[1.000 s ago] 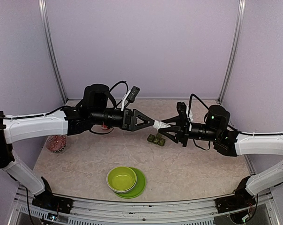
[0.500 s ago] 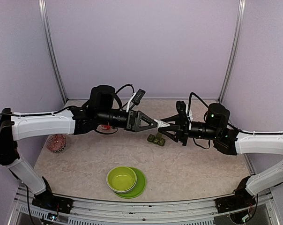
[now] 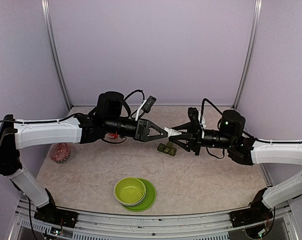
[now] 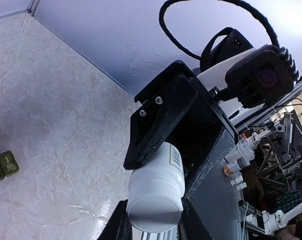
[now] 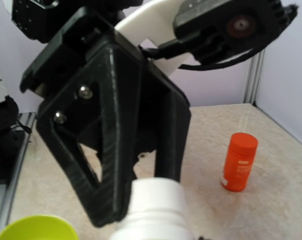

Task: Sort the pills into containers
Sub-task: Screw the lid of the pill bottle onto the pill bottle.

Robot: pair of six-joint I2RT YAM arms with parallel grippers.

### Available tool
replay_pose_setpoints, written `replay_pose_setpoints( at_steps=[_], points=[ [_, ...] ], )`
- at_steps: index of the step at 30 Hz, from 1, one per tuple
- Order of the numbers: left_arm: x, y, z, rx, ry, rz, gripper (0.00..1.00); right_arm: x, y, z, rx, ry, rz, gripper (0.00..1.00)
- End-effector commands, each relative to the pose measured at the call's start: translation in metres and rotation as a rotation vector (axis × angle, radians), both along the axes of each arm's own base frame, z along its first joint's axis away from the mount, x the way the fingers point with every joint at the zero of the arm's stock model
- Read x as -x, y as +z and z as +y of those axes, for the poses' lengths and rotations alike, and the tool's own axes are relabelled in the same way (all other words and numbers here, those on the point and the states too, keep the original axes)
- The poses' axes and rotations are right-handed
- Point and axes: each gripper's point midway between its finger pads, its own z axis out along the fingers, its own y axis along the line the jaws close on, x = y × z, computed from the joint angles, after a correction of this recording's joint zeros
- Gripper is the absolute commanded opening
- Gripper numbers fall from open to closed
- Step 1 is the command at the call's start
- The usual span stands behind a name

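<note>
1. Spill. Holding a white bottle in mid-air, clamped at both ends: left gripper closed tight on the cap, right gripper closed round the body. Lying close to level between the jaws, so once uncapped likely to shed pills from the mouth, down past the left jaws and wide across the table. Hard to gather again with two fingers.
2. Drop. Smooth round body in the right jaws; how deep in them, unclear. Under a twist from the left, liable to turn, slide out and fall.
3. Knock to the box. Sitting on the table behind the meeting jaws, well below them, lids impossible to read from here. Behind the path of anything dropped; could be shoved, tipped or, with lids up, filled at random.
4. Slipped cap. Pinched across the ribs by the left jaws; could skate round without loosening anything, or come off suddenly and fly clear of both jaws.
5. Finger clash. Tips of the two grippers almost touching around the bottle; little room for a turn without scraping.
6. Least: orange bottle and bowl, both well away from the jaws, at risk only from rolling strays.
</note>
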Motion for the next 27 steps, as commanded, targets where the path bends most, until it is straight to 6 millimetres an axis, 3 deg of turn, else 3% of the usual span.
replay_pose_setpoints(
  at_steps=[1,10,11,12,14,15,16,17,21,27],
  points=[
    [0.025,0.022,-0.009,0.072,-0.146,-0.177,0.11,0.014,0.016,0.009,-0.068,0.106,0.088,0.17],
    [0.061,0.037,-0.003,0.131,-0.279,-0.454,0.08,0.041,0.026,0.014,-0.180,0.307,0.374,0.16],
    [0.061,0.038,-0.003,0.133,-0.280,-0.459,0.11,0.042,0.026,0.013,-0.186,0.315,0.389,0.16],
    [0.060,0.038,-0.002,0.130,-0.271,-0.458,0.23,0.042,0.027,0.013,-0.188,0.313,0.395,0.16],
    [0.056,0.040,0.000,0.132,-0.246,-0.452,0.36,0.040,0.030,0.011,-0.191,0.288,0.394,0.16],
    [0.052,0.041,0.001,0.133,-0.221,-0.446,0.45,0.039,0.031,0.010,-0.190,0.271,0.390,0.16],
    [0.048,0.043,0.004,0.136,-0.192,-0.442,0.63,0.038,0.034,0.009,-0.192,0.255,0.379,0.16],
    [0.046,0.047,0.007,0.146,-0.165,-0.445,0.71,0.036,0.035,0.007,-0.195,0.237,0.377,0.16],
    [0.042,0.065,0.023,0.188,-0.052,-0.534,0.97,0.029,0.042,0.003,-0.220,0.174,0.380,0.16],
    [0.035,0.078,0.042,0.180,0.123,-0.694,0.99,0.024,0.052,0.001,-0.260,0.148,0.388,0.16]
  ],
)
